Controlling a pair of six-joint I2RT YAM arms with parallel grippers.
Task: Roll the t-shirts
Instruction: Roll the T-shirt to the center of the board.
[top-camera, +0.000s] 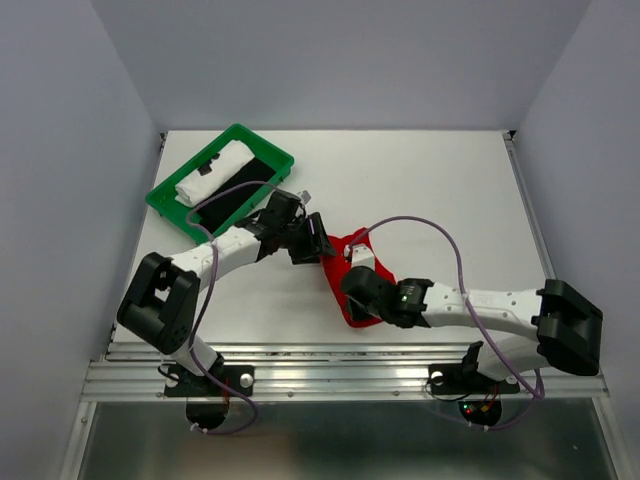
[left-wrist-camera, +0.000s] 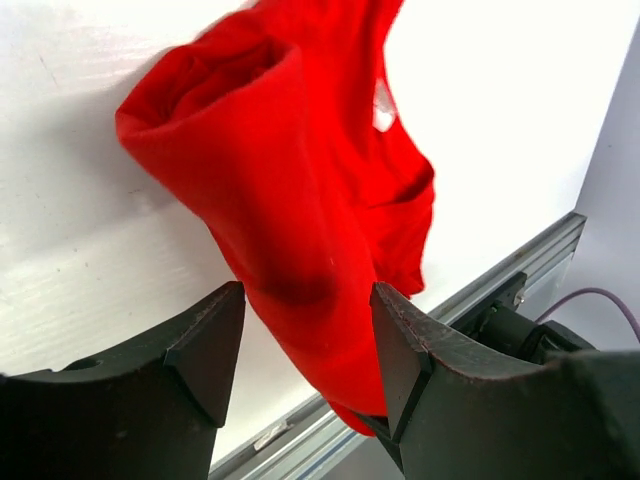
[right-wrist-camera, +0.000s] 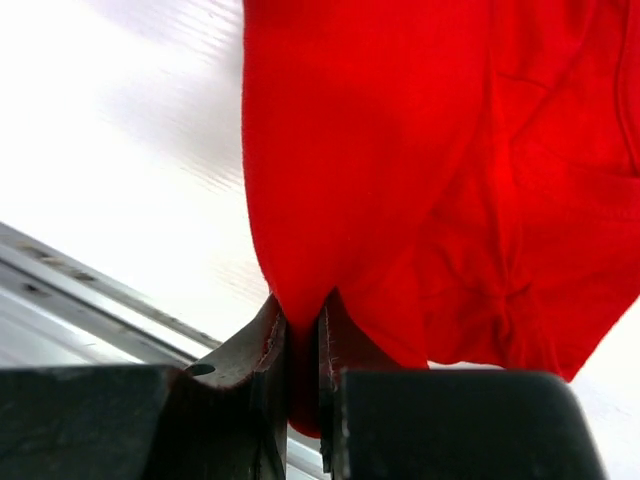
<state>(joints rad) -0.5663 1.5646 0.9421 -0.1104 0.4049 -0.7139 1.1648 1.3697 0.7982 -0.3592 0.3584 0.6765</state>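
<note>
Partly done | green tray (top-camera: 160, 200), far left: white t-shirt (top-camera: 215, 172) rolled, black t-shirt (top-camera: 232, 205) beside it, roll unclear | left gripper (left-wrist-camera: 305, 330): jaws spread astride red t-shirt (left-wrist-camera: 290, 200) | right gripper (right-wrist-camera: 300, 320): pinching its edge | red one, mid-table, bunched, not yet rolled.

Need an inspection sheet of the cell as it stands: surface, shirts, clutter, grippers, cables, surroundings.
Surface: white table, no stains seen.
Job's things: red t-shirt bunched near the front edge; white t-shirt rolled, black t-shirt beside it, both in the green tray at far left.
Clutter: nothing seen.
Grippers: left gripper open, fingers astride the red cloth; right gripper shut on a fold of it.
Cables: purple cable loops over each arm.
Surroundings: grey walls; metal rail at near edge.
</note>
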